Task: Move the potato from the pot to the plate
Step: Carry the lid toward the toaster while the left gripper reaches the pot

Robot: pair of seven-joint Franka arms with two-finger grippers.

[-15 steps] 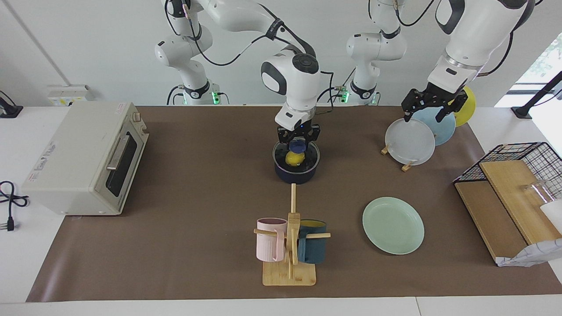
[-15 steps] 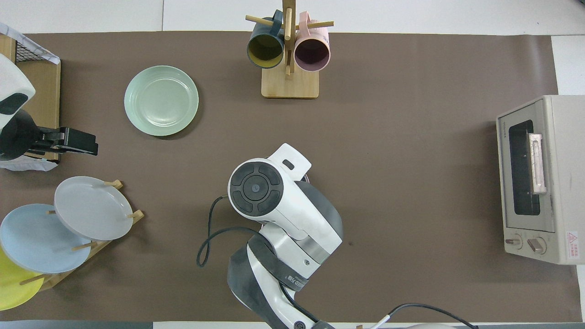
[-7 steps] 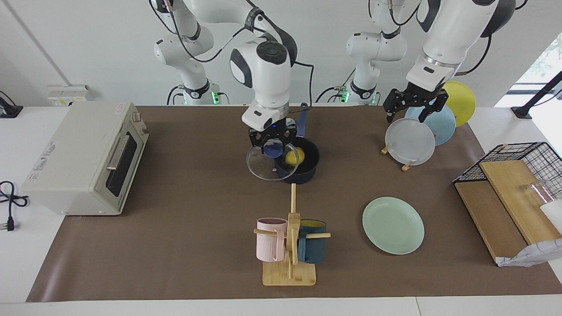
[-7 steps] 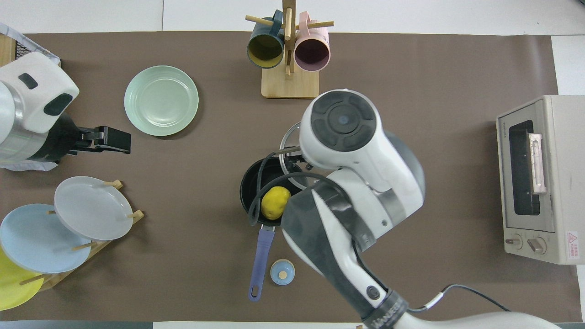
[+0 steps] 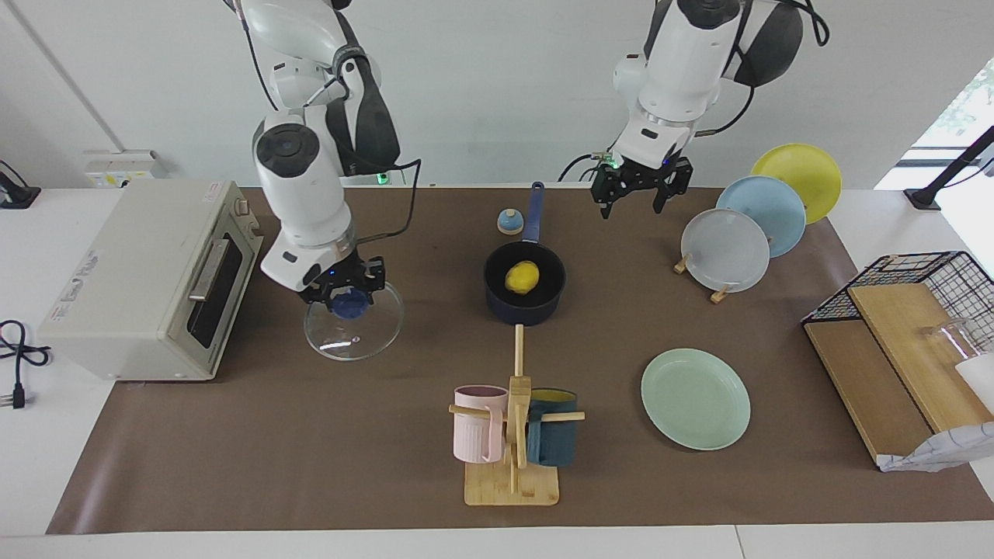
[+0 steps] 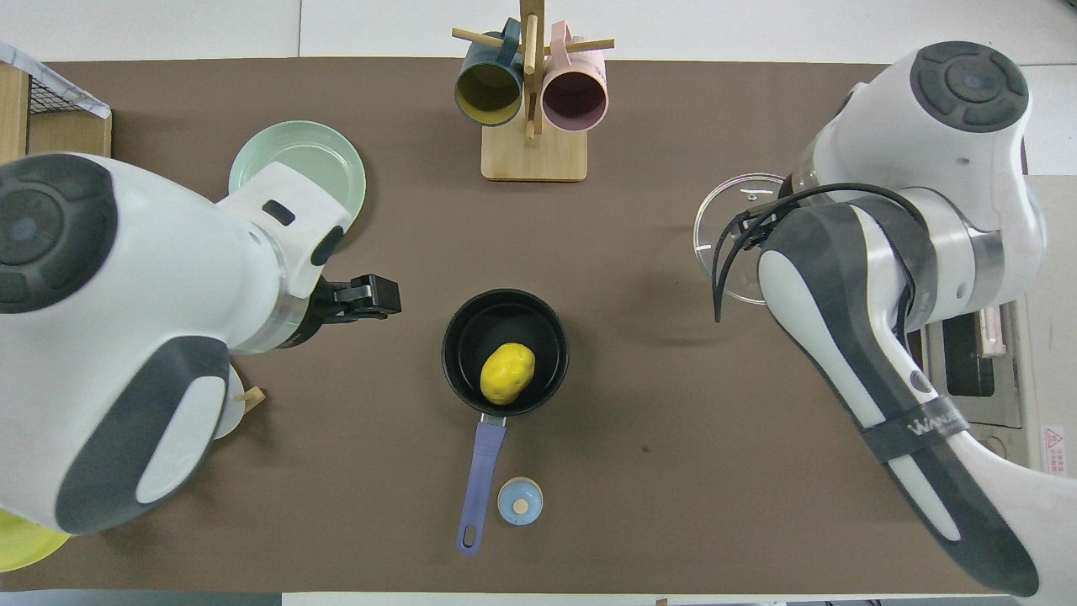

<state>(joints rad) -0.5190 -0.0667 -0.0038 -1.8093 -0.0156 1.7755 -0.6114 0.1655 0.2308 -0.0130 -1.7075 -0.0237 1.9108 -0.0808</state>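
Potato (image 5: 522, 276), in open pot (image 5: 524, 289): we judge it light, firm, slippery; left gripper (image 5: 641, 192), fingers apart, takes its middle; right gripper (image 5: 343, 293) clamps the glass lid (image 5: 353, 330).

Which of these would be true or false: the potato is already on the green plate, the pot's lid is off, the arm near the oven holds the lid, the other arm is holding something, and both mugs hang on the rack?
1. The potato lies on the plate. False: it sits inside the pot; the plate carries nothing.
2. The pot is uncovered. True.
3. The right gripper is shut on the blue knob of the glass lid, beside the toaster oven. True.
4. The left gripper holds a plate from the plate rack. False: it is open and holds nothing, up in the air on the green plate's side of the pot.
5. The pink mug and the dark teal mug hang on the wooden mug stand. True.
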